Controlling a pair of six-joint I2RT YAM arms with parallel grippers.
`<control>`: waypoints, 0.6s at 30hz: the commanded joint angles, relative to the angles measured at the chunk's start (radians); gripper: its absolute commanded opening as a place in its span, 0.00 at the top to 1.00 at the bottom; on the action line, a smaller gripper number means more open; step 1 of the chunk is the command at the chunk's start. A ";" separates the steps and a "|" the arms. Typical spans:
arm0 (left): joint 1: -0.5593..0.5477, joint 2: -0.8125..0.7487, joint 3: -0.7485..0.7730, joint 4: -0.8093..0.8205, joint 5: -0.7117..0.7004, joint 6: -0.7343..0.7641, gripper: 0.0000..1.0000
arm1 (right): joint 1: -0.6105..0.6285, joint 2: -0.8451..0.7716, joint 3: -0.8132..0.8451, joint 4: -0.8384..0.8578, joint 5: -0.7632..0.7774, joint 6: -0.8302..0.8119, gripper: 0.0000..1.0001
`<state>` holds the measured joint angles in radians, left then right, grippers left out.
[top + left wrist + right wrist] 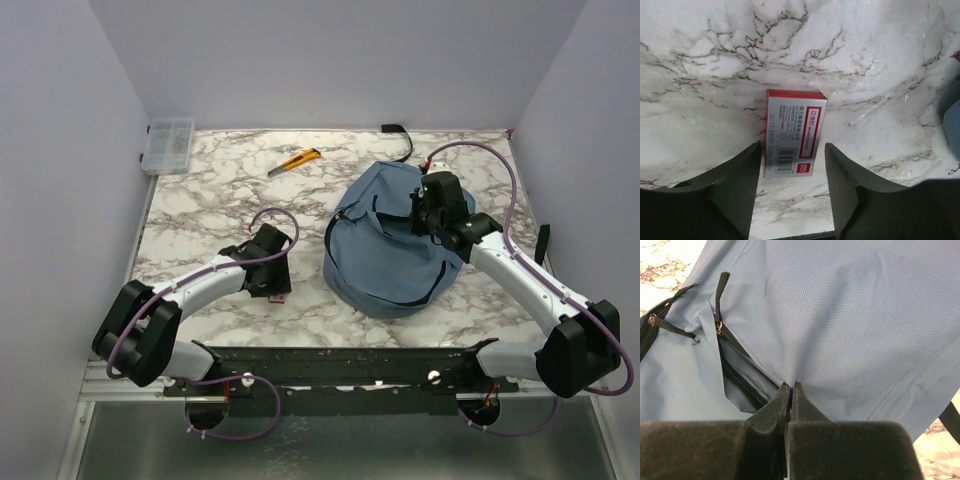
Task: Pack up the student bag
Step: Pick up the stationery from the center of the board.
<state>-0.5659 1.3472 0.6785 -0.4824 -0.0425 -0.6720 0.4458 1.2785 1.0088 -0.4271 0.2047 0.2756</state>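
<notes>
**Right gripper pinching the bag fabric; left gripper spread around a small box**

Top view. The student bag (385,255), a rounded dusty-blue mound with black webbing and dark zipper lines, lies on the right half of the marble table (200,215), directly ahead of the right arm. The right gripper (430,218) sits on the bag's upper right part. The left gripper (276,288) points down at the table just left of the bag, apart from it. A yellow utility knife (296,161) lies near the far edge, left of the bag. A clear organiser case (168,145) occupies the far left corner.

Right wrist view. The fingers of the right gripper (790,386) are pressed together, and a fold of the student bag (855,315) is caught between their tips, with creases in the cloth running to that point. To the left of the tips a zipper (740,377) gapes partly open. A black zipper pull (720,292) lies on the fabric above it.

Left wrist view. The fingers of the left gripper (792,150) stand apart, one on each side of the near end of a red-and-white box (796,131). The box lies flat on the table (865,60), barcode and printed label facing up. The left finger is just beside the box edge; whether it touches cannot be told. A narrow strip of marble shows between the box and the right finger. A sliver of the student bag (953,127) shows at the right edge.
</notes>
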 commanded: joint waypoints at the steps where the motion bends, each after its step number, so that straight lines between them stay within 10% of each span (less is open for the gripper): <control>1: -0.015 0.081 0.022 -0.022 -0.013 -0.008 0.48 | 0.006 -0.027 0.027 0.012 -0.051 -0.002 1.00; 18: -0.126 -0.186 0.070 -0.046 -0.131 0.040 0.55 | 0.006 -0.012 0.033 0.018 -0.062 -0.009 1.00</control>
<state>-0.6720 1.2644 0.7090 -0.5201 -0.1284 -0.6678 0.4458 1.2781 1.0088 -0.4274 0.1921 0.2684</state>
